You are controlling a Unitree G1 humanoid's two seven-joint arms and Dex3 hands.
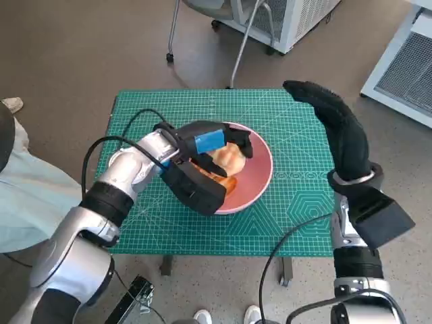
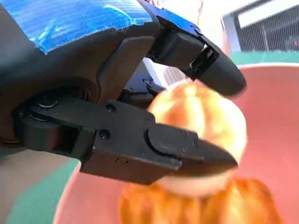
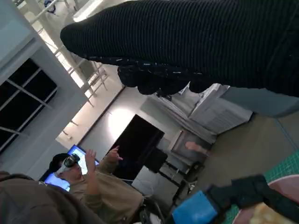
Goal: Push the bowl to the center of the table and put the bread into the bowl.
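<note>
The pink bowl point(image 1: 260, 177) is located near the centre of the green cutting mat point(image 1: 297, 128) that covers the worktop point(image 1: 202, 244). The left hand point(image 1: 206, 145) is positioned over the bowl, and the bread point(image 2: 201, 116) is grasped between its fingers point(image 2: 187, 149), one finger above the roll and one below, as shown in the left wrist view. A second piece of bread point(image 2: 243, 205) lies in the bowl directly beneath the held piece. The right hand point(image 1: 334, 118) is raised above the mat at about 2 o'clock from the bowl, clear of it; its fingers are extended and nothing is held. In the right wrist view, a seated person point(image 3: 88, 184) with a raised hand is visible. Chair legs point(image 1: 202, 40) stand on the floor at 12 o'clock beyond the worktop.
</note>
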